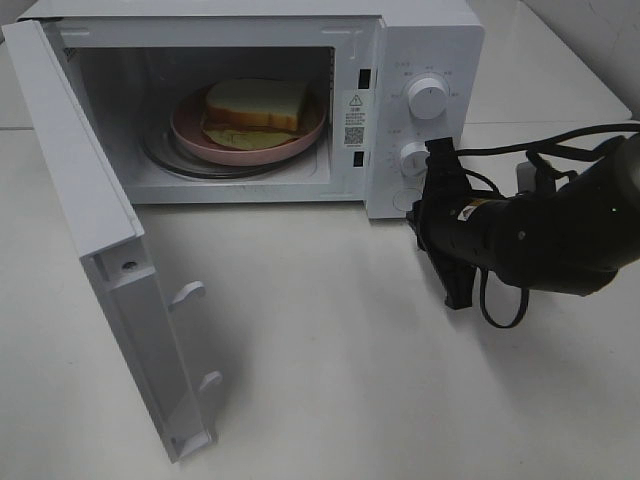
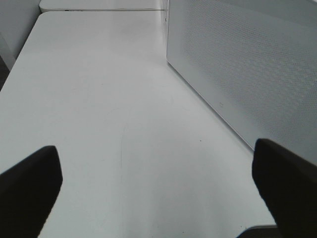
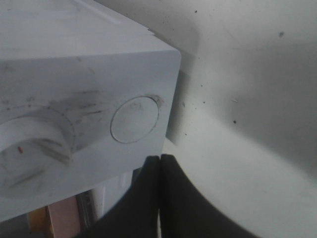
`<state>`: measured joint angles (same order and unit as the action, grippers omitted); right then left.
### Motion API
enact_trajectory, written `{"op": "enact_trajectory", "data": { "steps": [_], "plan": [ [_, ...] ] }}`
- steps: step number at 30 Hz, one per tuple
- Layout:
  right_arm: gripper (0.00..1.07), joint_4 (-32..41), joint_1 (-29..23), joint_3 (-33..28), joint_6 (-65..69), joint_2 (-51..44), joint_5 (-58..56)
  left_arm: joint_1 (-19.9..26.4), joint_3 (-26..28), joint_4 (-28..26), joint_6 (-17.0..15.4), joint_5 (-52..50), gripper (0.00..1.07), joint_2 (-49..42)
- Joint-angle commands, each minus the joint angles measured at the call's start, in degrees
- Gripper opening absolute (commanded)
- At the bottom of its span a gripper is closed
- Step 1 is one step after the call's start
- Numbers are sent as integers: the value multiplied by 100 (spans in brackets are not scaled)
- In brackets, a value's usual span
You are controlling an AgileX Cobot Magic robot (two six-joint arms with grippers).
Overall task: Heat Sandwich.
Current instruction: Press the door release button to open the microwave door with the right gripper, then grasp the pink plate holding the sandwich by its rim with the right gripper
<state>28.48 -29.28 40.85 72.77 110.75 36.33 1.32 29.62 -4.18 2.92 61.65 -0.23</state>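
Exterior high view showed the sandwich on a pink plate inside the microwave, in the upper middle of the frame, with the door swung wide at left. Right of centre, the right gripper had its jaws pressed together on nothing, tips just by the round button below the lower knob. The left gripper hung spread wide, empty, over the white table beside a perforated panel.

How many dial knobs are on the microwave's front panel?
2. The upper knob is near the top of the microwave panel; the lower knob sits directly beneath it. None appear hidden.
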Motion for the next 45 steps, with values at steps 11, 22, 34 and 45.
{"op": "enact_trajectory", "data": {
  "steps": [11, 22, 34, 45],
  "plan": [
    [0, -1077, 34, -395, -166, -928, -1106, 11, -6, -40, -6, -52, 100, -34],
    [1, -1845, 34, -390, -802, -1730, -2137, 11, -6, -40, -6, -52, 100, -34],
    [1, -1845, 34, -390, -2899, -2561, -3713, 11, -6, -40, -6, -52, 100, -34],
    [1, -1742, 34, -390, -4498, -3134, -4882, 11, -6, -40, -6, -52, 100, -34]
  ]
}}
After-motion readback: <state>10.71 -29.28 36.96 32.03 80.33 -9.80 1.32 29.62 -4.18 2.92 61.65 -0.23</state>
